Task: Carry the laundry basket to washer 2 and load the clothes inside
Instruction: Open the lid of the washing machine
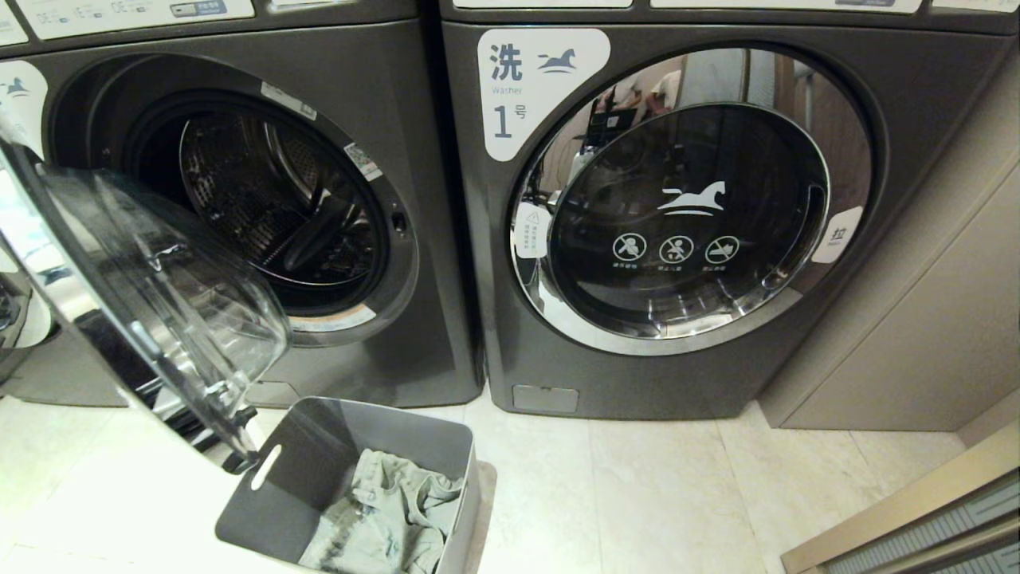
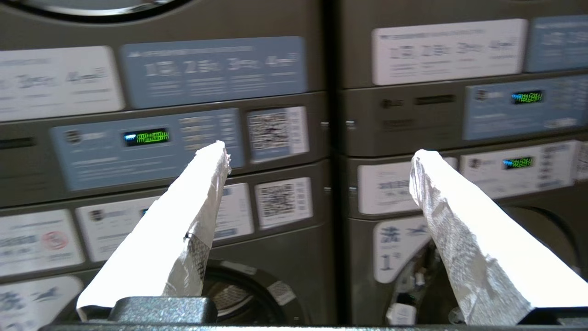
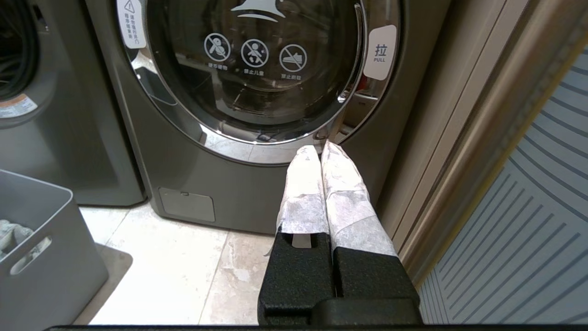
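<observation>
Head view shows two big dark grey washers side by side. Washer 2 [image 1: 239, 199] is on the left with its round glass door [image 1: 143, 295] swung wide open. The washer marked 1 [image 1: 677, 215] has its door closed. On the floor [image 1: 637, 494] just before washer 2 sits the grey laundry basket [image 1: 319, 470], with the pale green clothes [image 1: 382, 518] lying inside. The left tool [image 2: 317, 161] is up high, fingers wide apart, holding nothing. The right tool [image 3: 317, 149] hangs low near washer 1, fingers pressed together, empty.

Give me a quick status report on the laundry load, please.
Left claw open, empty. Right claw shut, parked. Pale green denim garment in grey plastic tub. Open washer's glass door overhangs the tub.
</observation>
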`<state>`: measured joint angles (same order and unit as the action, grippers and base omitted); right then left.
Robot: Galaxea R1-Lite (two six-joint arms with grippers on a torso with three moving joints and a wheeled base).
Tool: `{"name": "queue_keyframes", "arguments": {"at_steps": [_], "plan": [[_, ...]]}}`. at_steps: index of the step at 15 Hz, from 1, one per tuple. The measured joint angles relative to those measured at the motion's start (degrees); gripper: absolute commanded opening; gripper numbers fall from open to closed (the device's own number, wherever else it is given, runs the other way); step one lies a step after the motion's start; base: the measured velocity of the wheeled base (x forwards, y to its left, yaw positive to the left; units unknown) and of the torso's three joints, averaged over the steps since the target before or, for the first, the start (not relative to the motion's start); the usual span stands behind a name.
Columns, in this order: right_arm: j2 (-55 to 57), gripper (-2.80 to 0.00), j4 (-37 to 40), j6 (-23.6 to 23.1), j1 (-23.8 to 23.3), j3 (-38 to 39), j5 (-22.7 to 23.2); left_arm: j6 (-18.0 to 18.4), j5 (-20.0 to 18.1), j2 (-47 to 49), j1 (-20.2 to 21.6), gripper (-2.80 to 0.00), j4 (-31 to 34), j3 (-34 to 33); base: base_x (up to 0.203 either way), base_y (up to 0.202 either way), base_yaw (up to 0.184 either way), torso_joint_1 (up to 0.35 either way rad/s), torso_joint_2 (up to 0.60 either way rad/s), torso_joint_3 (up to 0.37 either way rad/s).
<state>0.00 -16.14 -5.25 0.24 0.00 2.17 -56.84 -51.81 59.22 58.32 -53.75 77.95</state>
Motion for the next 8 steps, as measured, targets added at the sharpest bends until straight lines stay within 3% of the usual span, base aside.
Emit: {"name": "queue_keyframes", "arguments": {"at_steps": [2, 3, 8], "plan": [[0.0, -2.8, 0.0, 0.0, 0.0, 0.0, 0.0, -1.1, -2.5, -3.0, -0.1, 0.0, 2.7, 0.1, 0.0, 0.0, 0.0, 0.0, 0.0, 0.0], [0.0, -2.8, 0.0, 0.0, 0.0, 0.0, 0.0, -1.1, -4.4, -3.8, -0.1, -2.8, 5.4, -0.1, 0.0, 0.0, 0.0, 0.0, 0.0, 0.0], [0.0, -2.8, 0.0, 0.0, 0.0, 0.0, 0.0, -0.7, -7.2, -3.9, -1.0, -2.8, 15.6, -1.5, 0.0, 0.0, 0.0, 0.0, 0.0, 0.0]]}}
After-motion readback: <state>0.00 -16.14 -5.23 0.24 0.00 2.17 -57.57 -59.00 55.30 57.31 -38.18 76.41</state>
